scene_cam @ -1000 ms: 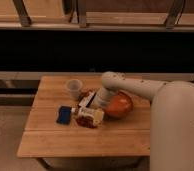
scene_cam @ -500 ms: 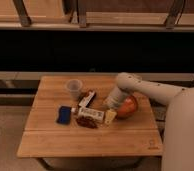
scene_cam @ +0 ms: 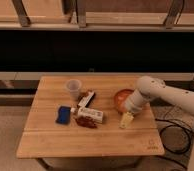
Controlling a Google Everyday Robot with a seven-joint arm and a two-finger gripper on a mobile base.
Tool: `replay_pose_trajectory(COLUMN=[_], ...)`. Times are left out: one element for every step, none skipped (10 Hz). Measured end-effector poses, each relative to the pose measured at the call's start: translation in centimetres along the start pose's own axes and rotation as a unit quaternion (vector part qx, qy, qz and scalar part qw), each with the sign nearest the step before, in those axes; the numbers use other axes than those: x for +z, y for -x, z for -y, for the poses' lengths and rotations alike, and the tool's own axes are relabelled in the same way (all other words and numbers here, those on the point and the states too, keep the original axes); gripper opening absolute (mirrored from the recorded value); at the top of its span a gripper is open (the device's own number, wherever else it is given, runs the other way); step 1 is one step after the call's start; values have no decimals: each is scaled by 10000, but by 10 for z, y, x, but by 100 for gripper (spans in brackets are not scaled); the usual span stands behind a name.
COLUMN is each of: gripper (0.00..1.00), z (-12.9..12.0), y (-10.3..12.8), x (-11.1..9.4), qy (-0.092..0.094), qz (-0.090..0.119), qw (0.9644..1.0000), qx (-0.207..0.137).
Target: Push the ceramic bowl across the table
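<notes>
The orange ceramic bowl (scene_cam: 121, 96) sits on the right part of the light-wood table (scene_cam: 90, 140), near its right edge. My white arm reaches in from the right and covers the bowl's right side. My gripper (scene_cam: 126, 120) hangs down just in front of the bowl, low over the tabletop, close to or touching the bowl's near rim.
A clear plastic cup (scene_cam: 73, 89) stands at the back left. A white snack box (scene_cam: 86, 99), a reddish-brown packet (scene_cam: 89, 116) and a blue object (scene_cam: 64, 114) lie mid-table, left of the gripper. A dark logo (scene_cam: 151, 146) marks the front right corner. Cables (scene_cam: 176, 131) lie on the floor.
The arm and gripper have swept to the right, away from the snack packets. The bowl has slid to the right with them, toward the table's right edge.
</notes>
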Motion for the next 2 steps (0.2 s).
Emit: replay_pose_trajectory(gripper=[80,80], z=[-2,-6], y=[26,53], x=[-13,-24], qy=[-170,-304], qz=[63,94], qw=[9995,9983], qx=[-249,-489])
